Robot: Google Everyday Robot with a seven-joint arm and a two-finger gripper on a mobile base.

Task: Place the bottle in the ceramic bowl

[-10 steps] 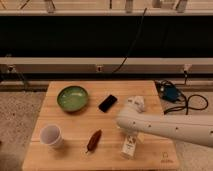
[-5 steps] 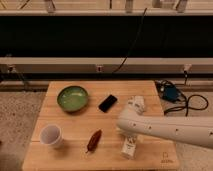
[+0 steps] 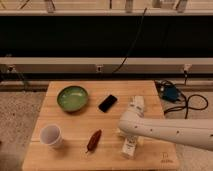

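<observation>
The bottle (image 3: 136, 105) is small and white with a pale printed label. It lies on the wooden table (image 3: 75, 122) right of centre, and my white arm hides its far end. The ceramic bowl (image 3: 72, 97), green-glazed and shallow, sits at the table's back left, well apart from the bottle. My gripper (image 3: 129, 146) points down over the table, at the far end of the bottle and right of the brown item. It is open and holds nothing.
A black phone (image 3: 107, 103) lies between the bowl and the bottle. A white cup (image 3: 51, 135) stands at the front left, with a brown oblong item (image 3: 93, 140) to its right. Cables and a blue box (image 3: 170, 93) lie on the floor off the table's right edge.
</observation>
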